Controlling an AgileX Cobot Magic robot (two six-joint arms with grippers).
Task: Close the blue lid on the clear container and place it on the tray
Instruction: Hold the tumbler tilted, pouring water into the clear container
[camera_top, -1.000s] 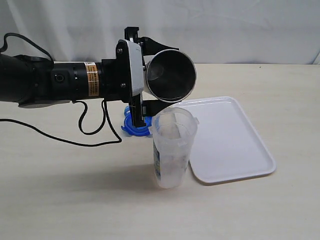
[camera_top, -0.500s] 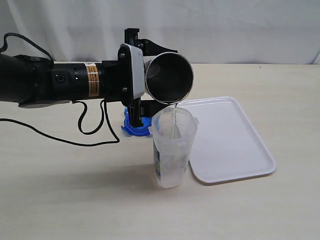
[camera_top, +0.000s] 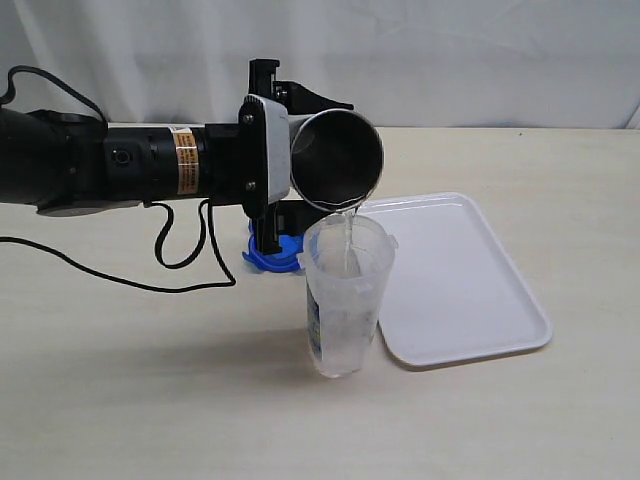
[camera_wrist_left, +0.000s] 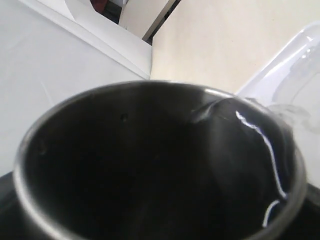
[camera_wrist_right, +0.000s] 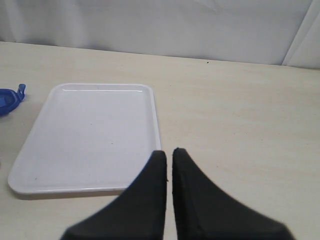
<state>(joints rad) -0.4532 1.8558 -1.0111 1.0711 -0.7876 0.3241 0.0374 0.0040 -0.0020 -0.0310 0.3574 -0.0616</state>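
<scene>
"Steel, that round grey cup: the left claw is clamped round it, tipped over, and water is running into the tall clear plastic container."
"Where's that standing?"
"On the worktop, just beside the flat white tray. The small blue snap lid lies behind it, not on. The right claw is pressed together, empty."
"Thin-walled, slick, heavier with water, I'd guess. Take it round the body, gently, kept upright."
</scene>
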